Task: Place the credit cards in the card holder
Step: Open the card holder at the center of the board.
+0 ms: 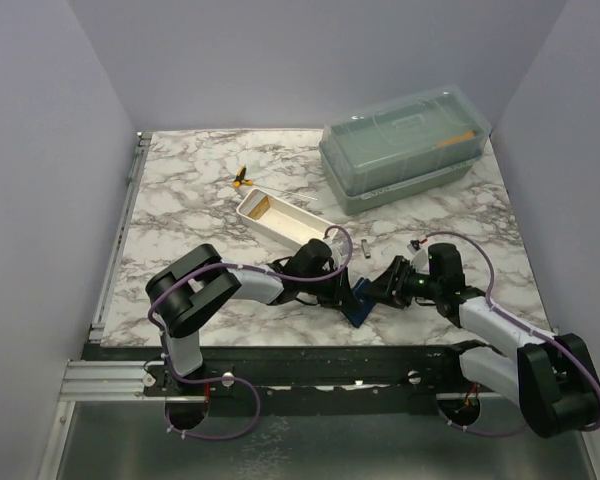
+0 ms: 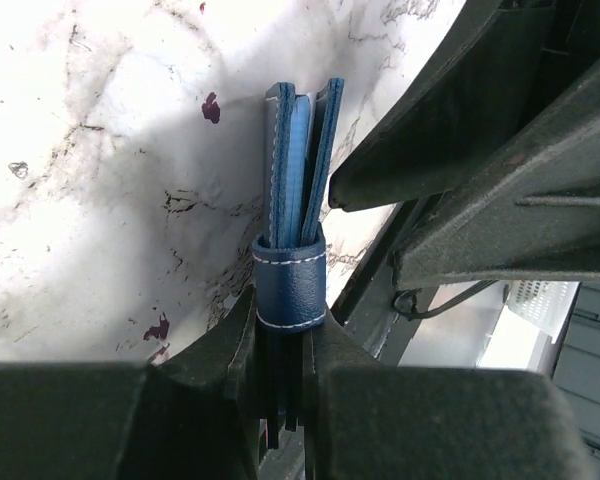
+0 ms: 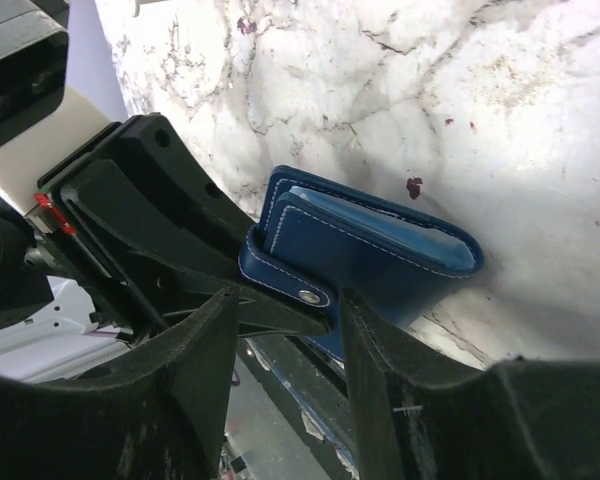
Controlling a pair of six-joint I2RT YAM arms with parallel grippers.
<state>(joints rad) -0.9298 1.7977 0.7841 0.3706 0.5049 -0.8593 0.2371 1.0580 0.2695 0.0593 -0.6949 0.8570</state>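
One holder point(image 3: 380, 255), two pincers at it, one card point(image 1: 259, 207) seen.
Your left pincer point(image 2: 283, 315) pinches the holder's strap end; your right pincer point(image 3: 290, 305) stands spread beside it. Holder navy, folded, white-stitched, pale blue within, near the table's point(image 1: 180, 200) front edge. Behind: one white tray point(image 1: 290, 232) with the orange card, one cylinder point(image 1: 364, 247), one green box point(image 1: 400, 150).

We see a white marbled table point(image 1: 180, 215) with 1 translucent green lidded box point(image 1: 405, 150) at its far right. 1 long white tray point(image 1: 290, 232) lies mid-table, with a small dark cylinder point(image 1: 364, 247) near it and a small yellow-black object point(image 1: 242, 180) behind.
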